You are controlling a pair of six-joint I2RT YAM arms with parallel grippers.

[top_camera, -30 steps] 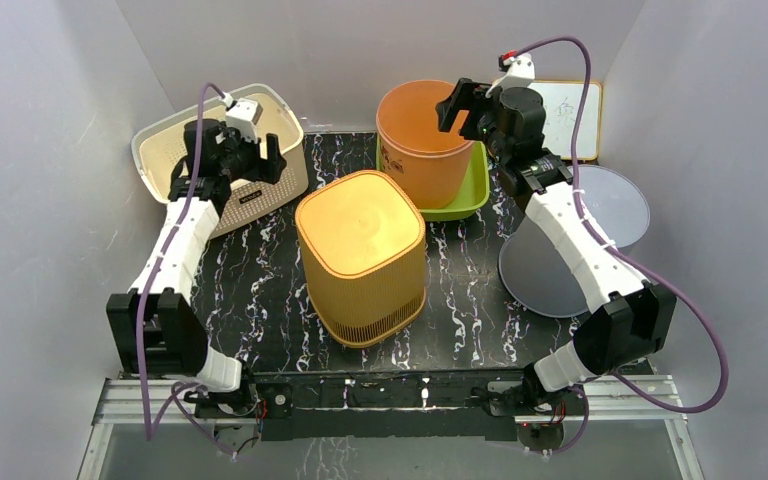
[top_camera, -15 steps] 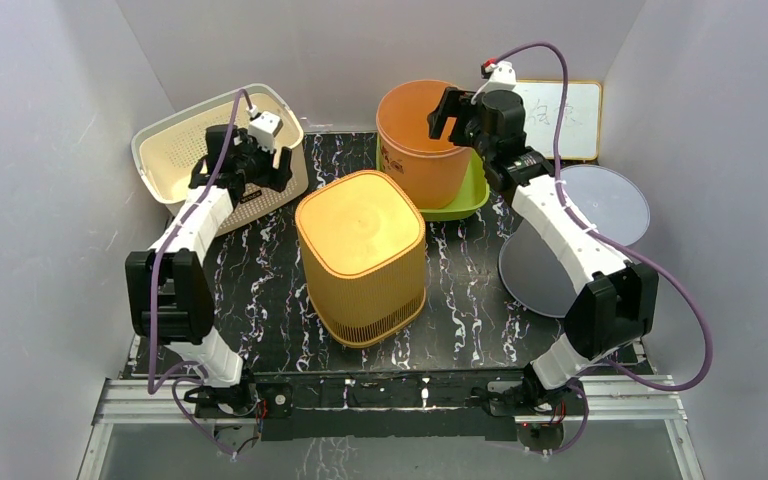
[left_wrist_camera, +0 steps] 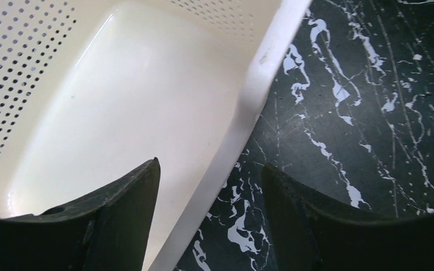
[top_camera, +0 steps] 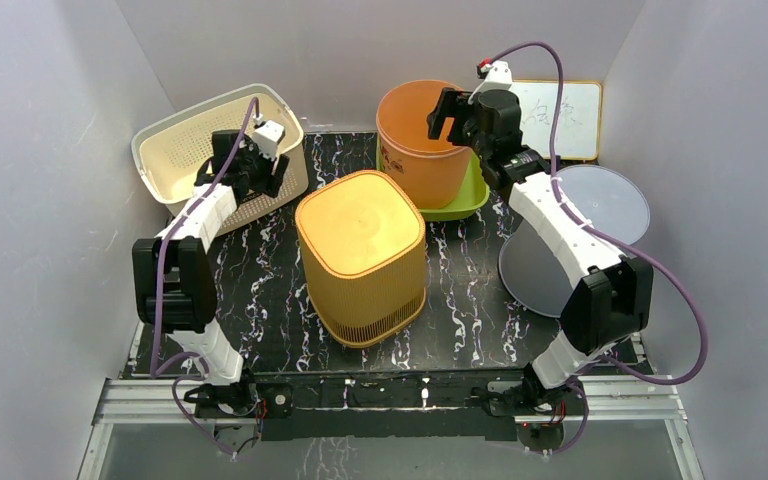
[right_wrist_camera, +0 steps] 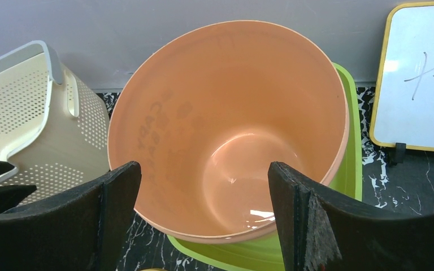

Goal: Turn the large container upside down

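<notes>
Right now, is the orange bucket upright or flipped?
Upright and empty. The orange bucket shows its open mouth and bare bottom in the right wrist view.

Glossy smooth orange plastic bucket (right_wrist_camera: 226, 130); perforated cream plastic basket (left_wrist_camera: 118, 101).

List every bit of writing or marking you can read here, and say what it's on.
"X": hand-drawn on the whiteboard, with a loose stroke beside it; it may be just a mark.
Bucket: print shows mirrored through the wall in the right wrist view, not readable.
Basket: dark label on its side, too small to read.
</notes>
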